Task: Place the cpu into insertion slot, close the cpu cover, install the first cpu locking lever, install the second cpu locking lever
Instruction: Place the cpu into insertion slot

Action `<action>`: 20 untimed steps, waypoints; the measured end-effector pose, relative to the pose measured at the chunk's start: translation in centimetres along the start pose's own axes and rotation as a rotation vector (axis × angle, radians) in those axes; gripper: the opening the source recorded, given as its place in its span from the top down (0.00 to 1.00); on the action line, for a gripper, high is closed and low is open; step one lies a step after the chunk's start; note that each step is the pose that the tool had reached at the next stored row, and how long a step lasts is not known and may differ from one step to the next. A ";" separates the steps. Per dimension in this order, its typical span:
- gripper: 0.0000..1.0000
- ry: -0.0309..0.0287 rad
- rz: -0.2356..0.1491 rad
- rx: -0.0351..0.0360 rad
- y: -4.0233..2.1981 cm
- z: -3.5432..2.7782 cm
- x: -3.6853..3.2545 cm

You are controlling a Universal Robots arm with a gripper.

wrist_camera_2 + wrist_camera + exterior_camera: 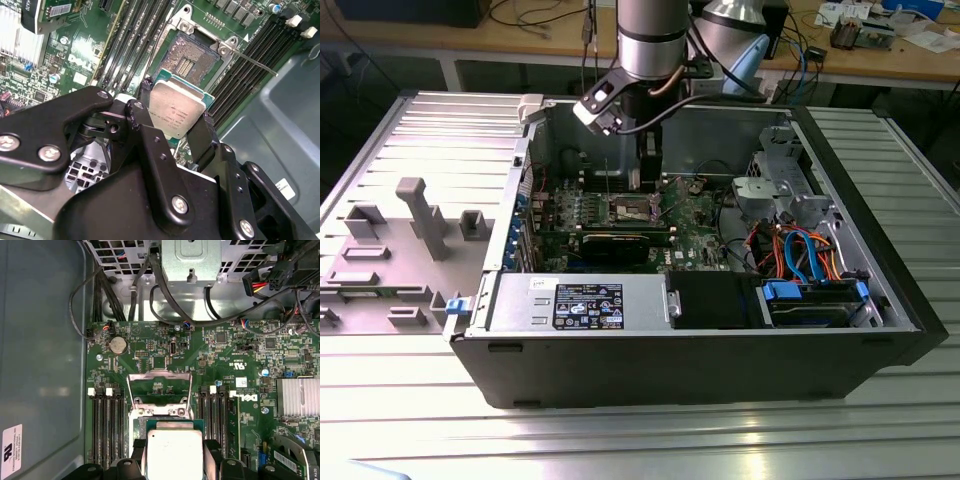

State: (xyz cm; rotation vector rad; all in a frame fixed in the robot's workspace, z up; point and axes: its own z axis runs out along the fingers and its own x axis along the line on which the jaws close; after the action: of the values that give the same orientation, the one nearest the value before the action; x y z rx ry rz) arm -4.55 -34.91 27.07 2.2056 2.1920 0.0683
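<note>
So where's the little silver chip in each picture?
Exterior view: can't pick it out; gripper low over the green board.
Second wrist view: chip gripped in the gripper, near the open socket.
First wrist view: chip between the black fingers, near the socket.
Shared landmark: the green board.

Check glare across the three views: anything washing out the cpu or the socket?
First wrist view: the cpu lid is blown out nearly white. Second wrist view: the same lid reads even grey; the insertion slot glints along its metal rim, its centre still legible. Exterior view: bright streaks on the ribbed table, while the inside of the case sits in shade.
</note>
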 end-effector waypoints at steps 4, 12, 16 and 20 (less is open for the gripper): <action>0.46 -0.0002 0.000 0.0007 -0.03 0.12 0.00; 0.46 0.0003 0.000 0.0006 -0.04 0.20 0.00; 0.46 0.0015 0.000 0.0006 -0.05 0.22 0.00; 0.46 0.0111 0.001 0.0007 -0.05 0.24 0.00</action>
State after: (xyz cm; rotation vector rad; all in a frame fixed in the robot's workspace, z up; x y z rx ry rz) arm -4.58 -34.90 26.84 2.2118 2.1972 0.0800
